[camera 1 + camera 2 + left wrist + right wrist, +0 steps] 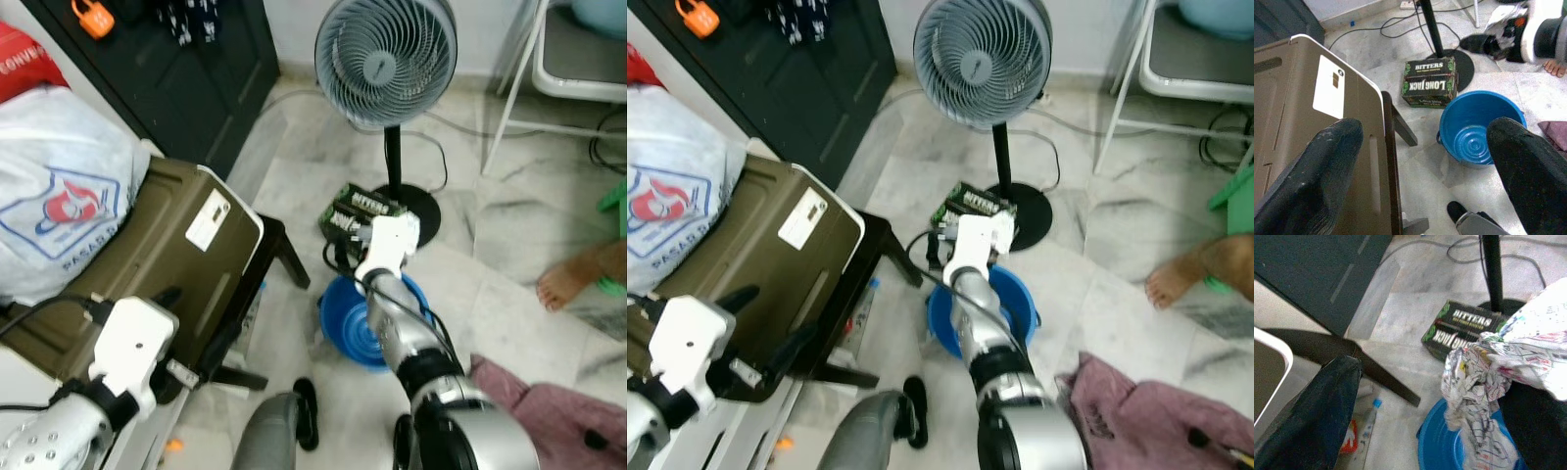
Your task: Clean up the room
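I held my right gripper (1449,396), wide open with a crumpled printed wrapper (1488,377) hanging at one finger, directly above the blue bucket (1479,129), apparently to drop it in as rubbish, while the bucket sat empty beside a green box (1429,82) and my left gripper (1425,171) hung open.

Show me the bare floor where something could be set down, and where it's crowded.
Free: the marble between the fan base, the white frame leg and the person's foot. Also the strip between the dark cabinet and the fan. Crowded: around the blue bucket, hemmed by the box, the table leg and the open right gripper with crumpled paper hanging at one finger.
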You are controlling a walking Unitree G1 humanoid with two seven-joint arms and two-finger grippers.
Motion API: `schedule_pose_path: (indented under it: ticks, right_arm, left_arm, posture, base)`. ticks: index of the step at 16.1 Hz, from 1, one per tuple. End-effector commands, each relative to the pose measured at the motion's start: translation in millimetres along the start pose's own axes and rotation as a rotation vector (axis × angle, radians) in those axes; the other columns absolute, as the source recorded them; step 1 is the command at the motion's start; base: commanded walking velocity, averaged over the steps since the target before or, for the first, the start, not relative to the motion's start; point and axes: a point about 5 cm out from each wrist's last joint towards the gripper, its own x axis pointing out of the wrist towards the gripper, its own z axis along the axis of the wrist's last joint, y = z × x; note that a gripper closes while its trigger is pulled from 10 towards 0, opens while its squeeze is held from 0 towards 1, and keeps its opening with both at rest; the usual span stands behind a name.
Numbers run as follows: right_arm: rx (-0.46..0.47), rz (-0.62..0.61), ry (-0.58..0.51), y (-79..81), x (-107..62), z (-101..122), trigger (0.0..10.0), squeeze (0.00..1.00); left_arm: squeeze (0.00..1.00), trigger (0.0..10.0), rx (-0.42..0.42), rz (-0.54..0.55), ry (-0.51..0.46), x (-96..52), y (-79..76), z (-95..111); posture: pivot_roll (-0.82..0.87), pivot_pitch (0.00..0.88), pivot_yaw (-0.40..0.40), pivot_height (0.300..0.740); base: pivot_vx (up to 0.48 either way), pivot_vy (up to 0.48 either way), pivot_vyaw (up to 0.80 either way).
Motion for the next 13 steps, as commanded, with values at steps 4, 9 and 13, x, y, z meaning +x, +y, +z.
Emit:
schedule_pose_path:
  ticks: [4,9,13]
  right_arm:
    - [0.106,0.038,0.093,11.4,-9.6,-16,10.0,1.00]
    - [-0.067,0.081,0.176,7.5,-16.4,-31,10.0,1.00]
    - [-0.118,0.117,0.174,8.8,-17.3,-30,10.0,1.00]
  left_arm:
    - [0.00,10.0,-0.003,0.010,0.022,0.4,1.4,-5]
    - [0.00,10.0,0.010,-0.007,0.024,2.4,-0.8,-6]
    - [0.00,10.0,0.018,-0.012,0.028,3.0,0.2,-6]
  posture:
    - [0.23,0.248,0.179,0.740]
    - [0.22,0.248,0.182,0.740]
    - [0.22,0.246,0.186,0.740]
  base:
    - [0.000,0.000,0.00]
    - [0.000,0.000,0.00]
    - [0.000,0.000,0.00]
